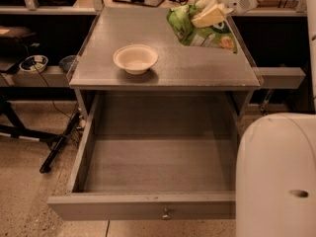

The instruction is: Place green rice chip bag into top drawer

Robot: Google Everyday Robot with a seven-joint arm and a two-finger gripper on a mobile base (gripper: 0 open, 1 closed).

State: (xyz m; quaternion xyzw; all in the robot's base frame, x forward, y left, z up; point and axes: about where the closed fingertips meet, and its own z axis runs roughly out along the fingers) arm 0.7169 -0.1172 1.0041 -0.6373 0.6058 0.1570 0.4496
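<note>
So the crinkled bright green rice chip bag (195, 29) with white lettering is up at the far right corner of the flat grey table (197, 70). It's pinched in the robot's cream two-finger gripper (203, 10), which reaches in from the top right. The fingers are closed on the bag's upper part and the rest hangs down toward the tabletop. Can't really tell if the bottom edge is touching the surface or just above it.

A cream-white round bowl (136, 58) sits upright on the table to the left of the bag, well apart from it and closer to the front edge.

Below the tabletop, the wide, shallow grey wooden top drawer (123, 206) is pulled all the way out toward the camera, with its small round metal knob (165, 213) in the middle of the front panel.

The big white rounded robot body (276, 177) fills the bottom right corner and covers the drawer's right end.
</note>
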